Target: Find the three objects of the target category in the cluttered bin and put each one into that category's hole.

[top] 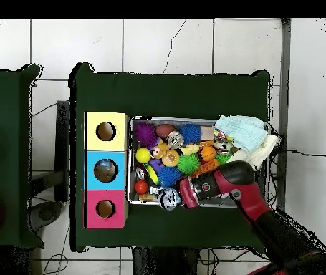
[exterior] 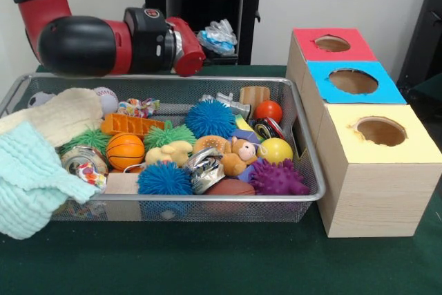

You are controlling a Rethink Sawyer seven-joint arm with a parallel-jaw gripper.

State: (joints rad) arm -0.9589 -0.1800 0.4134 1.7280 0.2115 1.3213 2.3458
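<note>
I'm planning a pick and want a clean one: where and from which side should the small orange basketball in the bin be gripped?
Grip the orange basketball across its widest middle, coming straight down from above. It is round, so any pair of opposite sides works, and its top sits exposed in the wire bin, while a green spiky ball and other toys crowd its sides.

One camera sits low and close, facing the wire bin (exterior: 304, 195) across the table; another looks straight down from high up; both share the bin and boxes (top: 106, 170).
</note>
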